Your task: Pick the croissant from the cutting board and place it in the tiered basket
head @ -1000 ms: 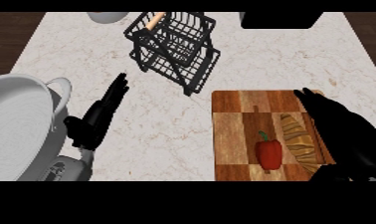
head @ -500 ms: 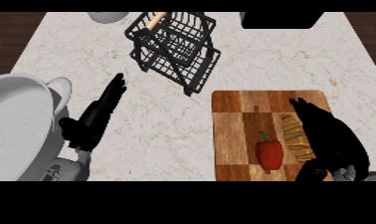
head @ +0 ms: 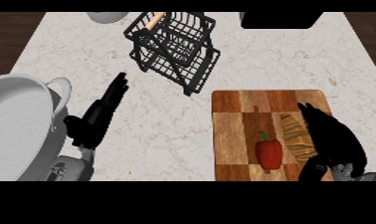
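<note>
A golden-brown croissant [head: 295,135] lies on the right half of the wooden cutting board [head: 235,113], beside a red bell pepper [head: 269,153]. My right hand [head: 332,138] hovers over the croissant's right side, fingers straight and pointing up the board, covering part of the pastry. The black wire tiered basket [head: 175,49] stands at the counter's back centre, tilted in view, with an orange object [head: 154,20] at its top left rim. My left hand [head: 97,115] rests open at the left, fingers pointing up, beside the pot.
A large grey pot [head: 26,123] with a handle fills the lower left. A grey bowl [head: 109,17] sits at the back left and a black box [head: 280,20] at the back right. Marble counter [head: 294,63] lies between basket and board.
My right hand has slid leftwards over the board and now partly covers the croissant. The left hand has stayed where it was.
</note>
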Controlling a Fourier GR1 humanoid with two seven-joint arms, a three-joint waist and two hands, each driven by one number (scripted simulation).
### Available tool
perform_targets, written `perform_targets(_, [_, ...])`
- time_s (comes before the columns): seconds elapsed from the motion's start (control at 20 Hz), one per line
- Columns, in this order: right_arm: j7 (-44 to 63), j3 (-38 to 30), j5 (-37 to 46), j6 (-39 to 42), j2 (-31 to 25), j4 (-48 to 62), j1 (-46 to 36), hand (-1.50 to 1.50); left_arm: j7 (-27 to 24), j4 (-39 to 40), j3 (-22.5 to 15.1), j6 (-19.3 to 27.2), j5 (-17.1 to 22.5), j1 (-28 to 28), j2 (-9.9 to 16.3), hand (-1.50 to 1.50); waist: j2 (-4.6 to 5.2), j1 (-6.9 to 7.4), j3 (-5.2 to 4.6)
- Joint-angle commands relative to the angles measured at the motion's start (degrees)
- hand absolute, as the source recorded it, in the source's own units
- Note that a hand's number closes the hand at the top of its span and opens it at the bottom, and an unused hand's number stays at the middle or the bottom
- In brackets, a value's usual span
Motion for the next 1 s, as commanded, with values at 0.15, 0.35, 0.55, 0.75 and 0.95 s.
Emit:
perform_targets(0.15, [-7.7,-2.3,6.4,-2.5,4.3,4.9,5.4,-1.50,0.6,3.6,2.1,-1.6,-2.4,-2.1,-1.8,0.00,0.03,-0.21,0.01])
perform_targets(0.35, [-10.8,-5.2,8.4,0.6,7.3,7.5,4.3,-1.50,0.1,-1.6,3.1,-2.8,-3.9,2.0,-1.3,0.00,-0.01,0.07,0.01])
perform_targets(0.55, [-12.1,-8.4,9.9,3.8,9.4,8.4,2.8,-1.50,-0.8,-1.0,5.1,-5.9,-3.6,2.4,-1.5,0.00,-0.01,0.09,0.00])
perform_targets(0.75, [-22.8,-9.1,10.0,-5.2,10.3,12.4,1.9,1.50,3.3,-0.2,3.7,-2.4,-4.2,-1.4,-4.9,0.00,0.10,0.02,0.04])
perform_targets(0.95, [-24.0,-8.6,14.0,-6.8,14.2,15.5,-0.6,1.50,2.8,-3.5,3.0,-1.6,-6.6,1.4,-5.4,0.00,0.01,0.35,0.03])
